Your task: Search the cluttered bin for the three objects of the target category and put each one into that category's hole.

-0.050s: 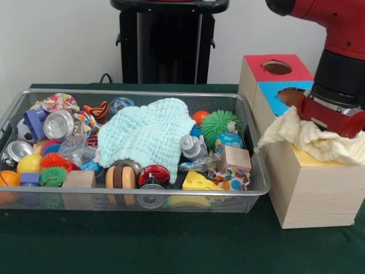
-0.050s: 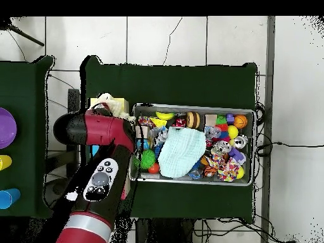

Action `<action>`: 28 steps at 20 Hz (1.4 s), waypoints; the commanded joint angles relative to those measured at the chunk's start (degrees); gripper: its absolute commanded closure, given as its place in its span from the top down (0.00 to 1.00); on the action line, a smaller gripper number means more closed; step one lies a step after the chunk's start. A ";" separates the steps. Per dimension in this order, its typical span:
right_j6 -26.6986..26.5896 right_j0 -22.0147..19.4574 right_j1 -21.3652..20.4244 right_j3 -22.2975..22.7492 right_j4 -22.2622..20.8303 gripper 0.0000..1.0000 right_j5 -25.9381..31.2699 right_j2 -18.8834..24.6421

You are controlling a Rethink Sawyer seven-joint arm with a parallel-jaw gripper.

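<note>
Where arm hangs, cream cloth (image 1: pixel 319 140) on box (image 1: pixel 311 188)

Red arm (image 1: pixel 336 23) with black joints; silver ring at wrist; grey button pad (image 2: pixel 101 179) on link.

Two cloths are seen: a cream cloth (image 1: pixel 311 138) directly under the gripper (image 1: pixel 333 123) and a mint cloth (image 1: pixel 147 136) well aside of it. Two silver cans (image 1: pixel 59 124) are counted.

I see a crumpled cream cloth (image 1: pixel 311 138) draped over the box's yellow section (image 1: pixel 312 161), and a mint cloth (image 1: pixel 147 136) spread in the bin (image 1: pixel 258 171).
</note>
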 commanded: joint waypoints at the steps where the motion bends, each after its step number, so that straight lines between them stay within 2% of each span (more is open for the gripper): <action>1: 11.41 0.76 -4.19 9.58 1.43 1.00 5.51 -0.12; 4: 10.40 0.82 -7.41 9.30 1.56 1.00 9.43 -0.77; 9: 10.07 1.30 -9.74 9.23 1.36 1.00 12.79 -1.43; 19: 10.79 1.70 -9.90 8.70 1.06 1.00 14.41 -2.04; 25: 13.81 3.33 -10.12 6.49 1.67 1.00 19.37 -3.59; 28: 15.76 4.37 -10.85 4.52 1.90 1.00 23.99 -4.95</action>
